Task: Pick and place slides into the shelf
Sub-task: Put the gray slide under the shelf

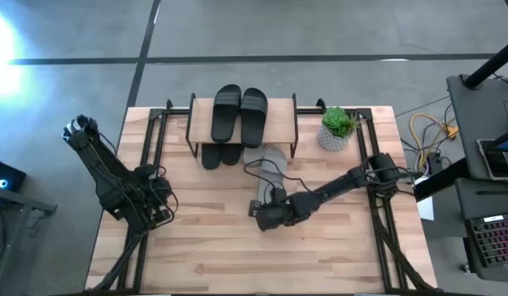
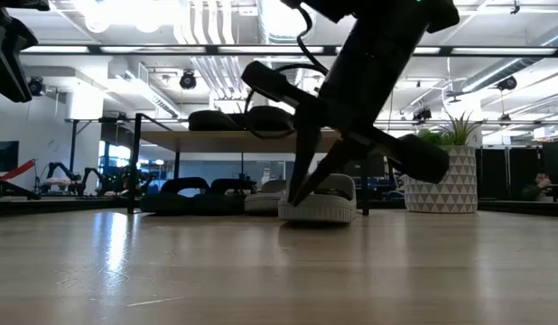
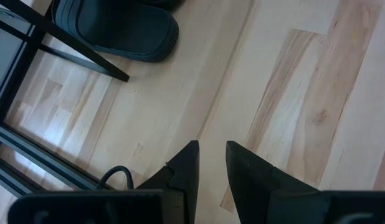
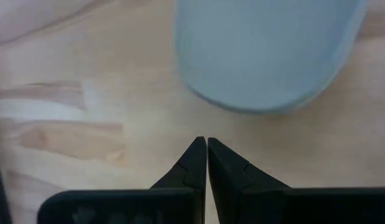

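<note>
We have two black slides (image 1: 239, 112) on the shelf (image 1: 283, 123) top board, another black pair (image 1: 221, 154) tucked under it, and one pale slide (image 1: 273, 159) beside that pair. A second pale slide (image 2: 320, 200) sits nearer the middle of the table; the low view shows it clearly, while from above the right arm covers most of it.

Our right gripper (image 4: 206, 149) is pinched fully closed and holds nothing. Its tips hover just off the rounded end of that pale slide (image 4: 267, 50), apart from it. To do this step well, we judge that we must keep the fingers shut and push against the slide's near end. We should slide it along the table into the free lower bay on the right.

Our left gripper (image 3: 211, 163) waits near the table's left side, fingers slightly apart with nothing between them, and a black slide's toe (image 3: 118, 28) shows beyond it by a frame leg.

The table (image 1: 205, 247) is light wooden planks, smooth and slightly glossy. A potted plant (image 1: 337, 127) stands beside the shelf on the right. Around us is grey floor, with a laptop (image 1: 494, 238) on a side bench; the room behind has bright ceiling lights (image 2: 125, 13).
</note>
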Controlling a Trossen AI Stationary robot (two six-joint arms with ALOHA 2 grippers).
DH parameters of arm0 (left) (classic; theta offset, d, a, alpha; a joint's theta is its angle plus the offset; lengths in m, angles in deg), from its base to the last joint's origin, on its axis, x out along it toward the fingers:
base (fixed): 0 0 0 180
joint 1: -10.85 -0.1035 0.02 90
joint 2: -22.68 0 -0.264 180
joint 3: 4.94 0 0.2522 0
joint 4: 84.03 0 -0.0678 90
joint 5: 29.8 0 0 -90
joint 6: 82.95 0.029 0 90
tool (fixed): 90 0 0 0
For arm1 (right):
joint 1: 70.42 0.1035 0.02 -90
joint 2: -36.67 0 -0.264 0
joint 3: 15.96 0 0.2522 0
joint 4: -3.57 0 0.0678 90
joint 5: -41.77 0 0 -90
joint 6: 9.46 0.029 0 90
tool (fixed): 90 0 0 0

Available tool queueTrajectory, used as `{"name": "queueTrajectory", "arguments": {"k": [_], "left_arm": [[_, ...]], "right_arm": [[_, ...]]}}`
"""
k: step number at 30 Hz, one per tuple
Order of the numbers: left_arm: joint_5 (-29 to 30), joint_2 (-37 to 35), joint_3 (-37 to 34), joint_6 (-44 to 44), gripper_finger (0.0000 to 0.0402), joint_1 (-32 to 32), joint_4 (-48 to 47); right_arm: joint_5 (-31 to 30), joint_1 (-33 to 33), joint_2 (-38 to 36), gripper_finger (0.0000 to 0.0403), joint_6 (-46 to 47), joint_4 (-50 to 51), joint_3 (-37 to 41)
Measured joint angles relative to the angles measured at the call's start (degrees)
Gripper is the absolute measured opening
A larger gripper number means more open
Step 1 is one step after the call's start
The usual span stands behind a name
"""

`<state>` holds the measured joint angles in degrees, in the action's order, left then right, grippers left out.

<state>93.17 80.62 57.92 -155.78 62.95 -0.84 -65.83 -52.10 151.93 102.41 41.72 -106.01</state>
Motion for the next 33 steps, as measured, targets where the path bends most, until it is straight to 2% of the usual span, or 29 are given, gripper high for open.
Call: {"name": "queueTrajectory", "arguments": {"k": [7, 21, 28, 33], "left_arm": [[0.11, 0.00, -0.02, 0.14, 0.0065, 0.01, -0.05], [-0.11, 0.02, -1.84, -0.13, 0.0065, 0.00, -0.04], [-0.46, 0.02, -1.88, -0.15, 0.0065, 0.00, -0.02], [-0.44, 0.02, -1.88, -0.03, 0.0065, 0.00, 0.00]], "right_arm": [[-0.07, -1.81, 0.00, 0.0008, -1.25, 6.97, 0.04], [-4.20, -6.78, 0.00, 0.0008, -6.68, 11.97, 0.13], [-10.20, -8.17, 0.00, 0.0008, -7.56, 15.31, 0.13], [-10.99, -9.62, 0.00, 0.0008, -8.86, 17.42, 0.13]]}}
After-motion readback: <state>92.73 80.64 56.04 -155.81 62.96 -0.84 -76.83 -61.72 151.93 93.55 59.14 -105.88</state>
